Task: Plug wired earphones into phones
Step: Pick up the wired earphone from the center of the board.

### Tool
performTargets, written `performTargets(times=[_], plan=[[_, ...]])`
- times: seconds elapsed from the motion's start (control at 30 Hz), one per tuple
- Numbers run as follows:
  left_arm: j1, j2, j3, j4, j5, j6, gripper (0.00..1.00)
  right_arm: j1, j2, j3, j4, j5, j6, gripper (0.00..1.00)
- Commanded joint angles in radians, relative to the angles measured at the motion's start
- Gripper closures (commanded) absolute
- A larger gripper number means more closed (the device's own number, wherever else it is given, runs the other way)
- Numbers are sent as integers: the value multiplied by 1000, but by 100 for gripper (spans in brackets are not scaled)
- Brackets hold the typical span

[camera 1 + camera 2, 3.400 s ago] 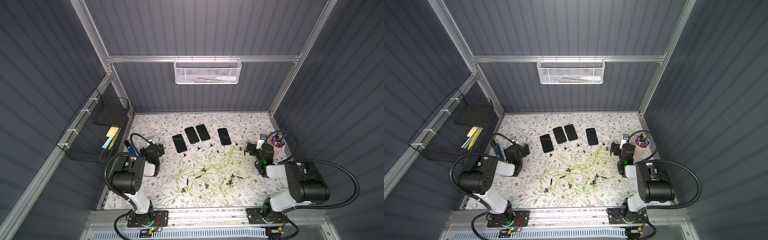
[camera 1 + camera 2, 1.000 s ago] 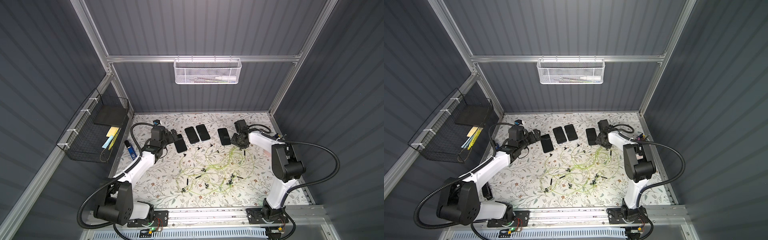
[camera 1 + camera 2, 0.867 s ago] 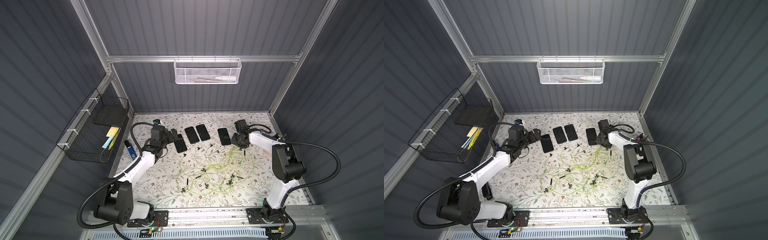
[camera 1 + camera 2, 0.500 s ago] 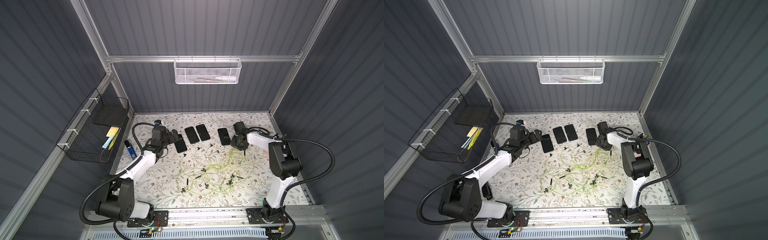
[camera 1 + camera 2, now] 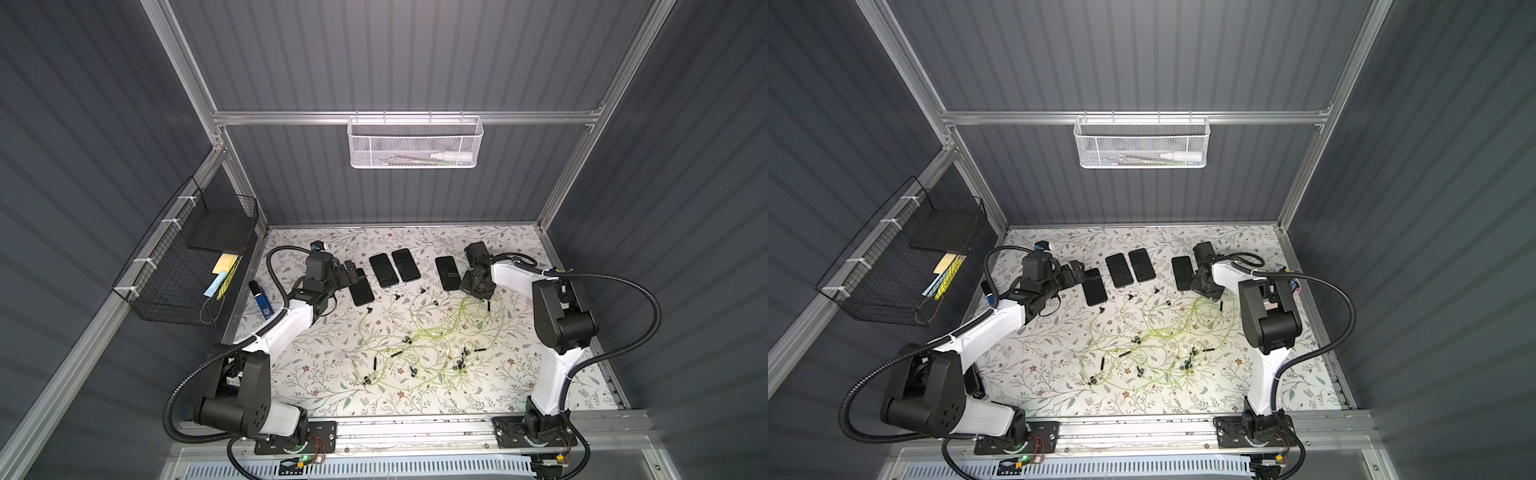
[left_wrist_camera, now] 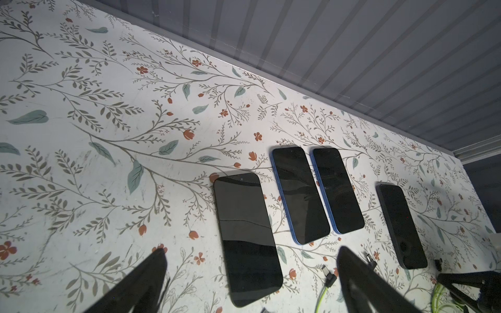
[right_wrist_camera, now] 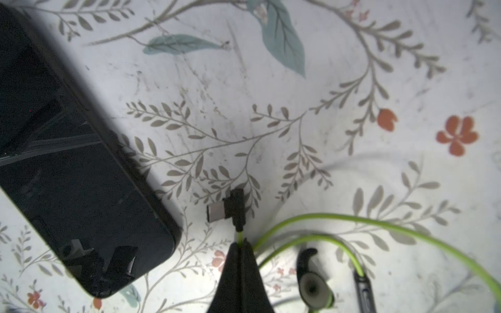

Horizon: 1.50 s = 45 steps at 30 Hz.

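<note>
wired earphones (image 7: 236, 210), pinched by right gripper (image 7: 240, 245)

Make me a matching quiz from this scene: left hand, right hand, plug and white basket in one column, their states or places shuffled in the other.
Column one:
1. left hand
2. right hand
3. plug
4. white basket

Column two:
a. shut on the cable
b. hung on the back rail
c. unplugged, beside a phone
d. open

Pairs: 1-d, 2-a, 3-c, 4-b.
</note>
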<state>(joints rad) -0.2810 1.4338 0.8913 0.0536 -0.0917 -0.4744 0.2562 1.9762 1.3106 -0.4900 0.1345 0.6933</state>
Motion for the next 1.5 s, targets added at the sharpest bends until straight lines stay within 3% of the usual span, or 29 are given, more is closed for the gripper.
performTargets(times=[0.0,0.1,0.23,0.33,0.43,0.6,0.67,0.77,0.87,0.97,1.23,1.47], plan=[[-3,10,35,2,20,14,2,6,15,30,-51,2,-64,100],[-3,20,50,2,47,-27,2,13,-5,56,-88,-28,-151,100],[-3,68,90,5,168,-188,3,38,-80,20,-83,-96,-298,100],[-7,121,57,170,343,-371,5,45,-161,-60,-20,-210,-374,100],[-37,170,17,343,428,-514,8,52,-255,-159,96,-333,-414,100],[-146,236,60,351,510,-510,14,78,-350,-262,217,-535,-422,100],[-179,277,65,389,578,-531,20,99,-371,-284,253,-583,-411,100],[-213,308,43,464,623,-566,33,134,-378,-276,225,-555,-399,100],[-245,318,51,449,639,-551,40,187,-385,-253,172,-400,-392,100],[-268,330,54,433,644,-554,47,232,-408,-266,187,-325,-377,100],[-294,364,65,464,656,-617,58,328,-429,-277,203,-153,-401,100],[-309,384,75,481,650,-656,62,386,-408,-271,223,-102,-453,100]])
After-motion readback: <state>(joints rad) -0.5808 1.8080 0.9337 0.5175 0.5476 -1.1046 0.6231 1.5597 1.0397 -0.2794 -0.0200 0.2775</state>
